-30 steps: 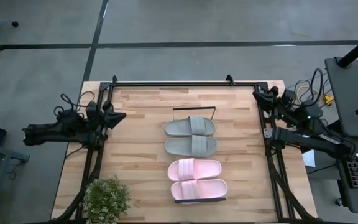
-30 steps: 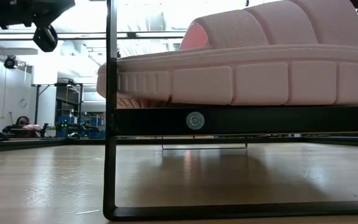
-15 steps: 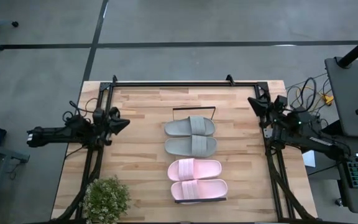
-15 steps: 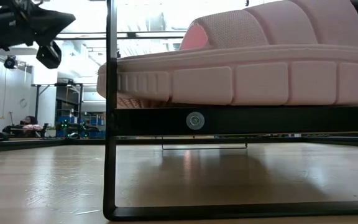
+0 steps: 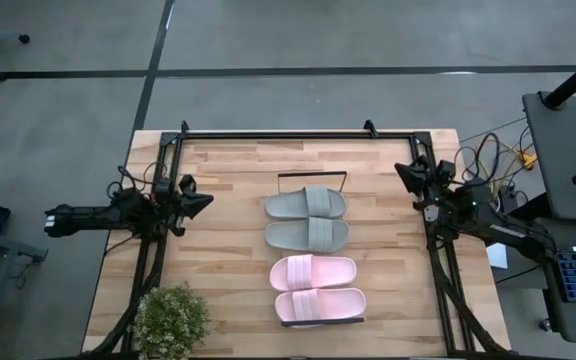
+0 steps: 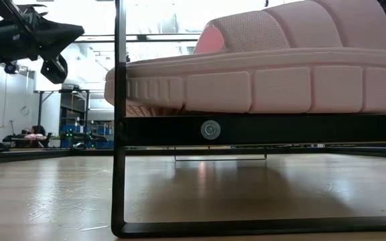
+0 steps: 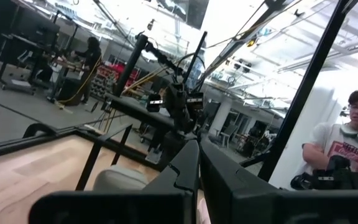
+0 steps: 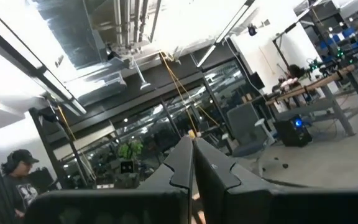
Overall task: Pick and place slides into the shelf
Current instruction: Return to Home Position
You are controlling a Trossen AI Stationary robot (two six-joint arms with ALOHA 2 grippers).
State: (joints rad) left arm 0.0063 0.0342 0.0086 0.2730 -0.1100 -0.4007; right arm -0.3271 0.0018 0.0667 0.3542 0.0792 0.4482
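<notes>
- Left gripper (image 5: 200,200), pinched closed and empty, sits at the left edge of the table (image 5: 230,262).
- Right gripper (image 5: 405,172), likewise closed and empty, at the right edge.
- Four slides (image 5: 308,236) line the shelf (image 5: 312,174) mid-table, bare wood on either side.

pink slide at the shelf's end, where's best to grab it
Probably the wide strap, pinched from straight above: the slide lies flat, sole down, strap arched up, and the other pink slide sits close alongside, cramping a side approach.
</notes>
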